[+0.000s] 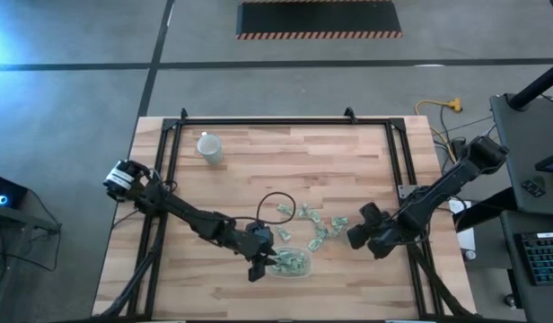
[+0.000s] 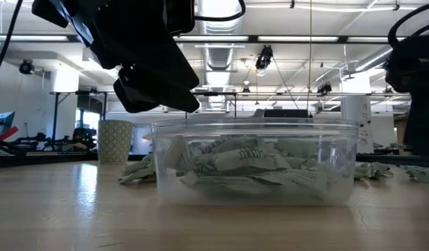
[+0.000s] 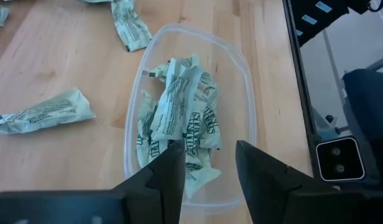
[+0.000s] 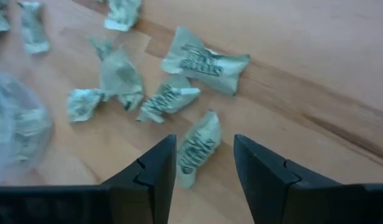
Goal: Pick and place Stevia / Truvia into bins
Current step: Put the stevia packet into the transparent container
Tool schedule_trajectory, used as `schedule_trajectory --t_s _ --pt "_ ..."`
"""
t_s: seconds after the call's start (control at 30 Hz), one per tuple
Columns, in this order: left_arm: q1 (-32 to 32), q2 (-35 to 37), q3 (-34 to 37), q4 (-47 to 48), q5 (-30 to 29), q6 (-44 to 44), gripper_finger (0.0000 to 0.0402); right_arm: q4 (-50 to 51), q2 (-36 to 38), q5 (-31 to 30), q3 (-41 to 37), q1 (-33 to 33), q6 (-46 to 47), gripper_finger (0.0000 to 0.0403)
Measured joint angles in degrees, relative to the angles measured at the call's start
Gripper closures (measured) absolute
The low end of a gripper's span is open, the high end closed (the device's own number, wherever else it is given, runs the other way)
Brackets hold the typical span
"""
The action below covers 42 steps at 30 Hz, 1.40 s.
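Observation:
The bin (image 1: 293,263), a shallow clear container near the table's front edge, holds several pale green Stevia sachets (image 3: 182,118); the low view shows them piled inside its clear wall (image 2: 256,167). My left gripper (image 3: 208,155) hangs open just above the bin's left end (image 1: 263,262), with nothing between its fingers. More sachets (image 1: 314,224) lie loose on the wood to the right of the bin. My right gripper (image 4: 204,146) is open over them (image 1: 353,236), its fingers standing on either side of one sachet (image 4: 198,149) that lies flat on the table.
A white cup (image 1: 210,147) stands at the far left of the table. A black cable loop (image 1: 275,205) lies just behind the bin. Black frame rails (image 1: 285,120) run along the far edge and both sides. Two loose sachets (image 3: 45,112) lie beside the bin.

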State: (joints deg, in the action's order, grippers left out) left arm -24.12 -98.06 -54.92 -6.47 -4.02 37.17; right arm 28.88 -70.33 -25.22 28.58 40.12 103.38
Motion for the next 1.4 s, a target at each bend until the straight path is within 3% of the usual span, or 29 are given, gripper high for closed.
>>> schedule_trajectory --t_s 0.33,0.6,0.73,0.9,1.07,1.2,1.4 --pt "0.00 0.04 0.04 1.49 0.42 0.00 0.0277 -9.65 -11.37 1.67 0.80 0.00 0.56 0.0251" --pt "-0.02 0.07 0.09 1.52 0.70 -0.02 0.0277 -9.21 -15.01 1.58 4.54 -0.09 -4.65 0.0256" --pt "-0.02 0.07 0.12 1.52 0.72 -0.02 0.0277 -9.31 -15.06 1.66 4.81 -0.09 -6.67 0.0294" --pt "-0.02 0.07 0.17 1.52 0.74 -0.04 0.0277 -9.40 -15.01 2.10 4.63 -0.04 -7.85 0.0376" --pt "-0.02 0.07 0.17 1.52 0.76 -0.03 0.0277 -8.81 -14.94 2.06 4.85 0.00 -9.28 0.0390" --pt "-0.02 0.07 0.17 1.57 3.34 0.00 0.0277 -8.63 -14.03 1.87 6.43 0.00 -15.76 0.0390" --pt "-0.02 0.39 0.20 7.42 11.35 1.03 0.0277 -8.78 -12.36 1.28 12.47 0.00 -38.49 0.0390"
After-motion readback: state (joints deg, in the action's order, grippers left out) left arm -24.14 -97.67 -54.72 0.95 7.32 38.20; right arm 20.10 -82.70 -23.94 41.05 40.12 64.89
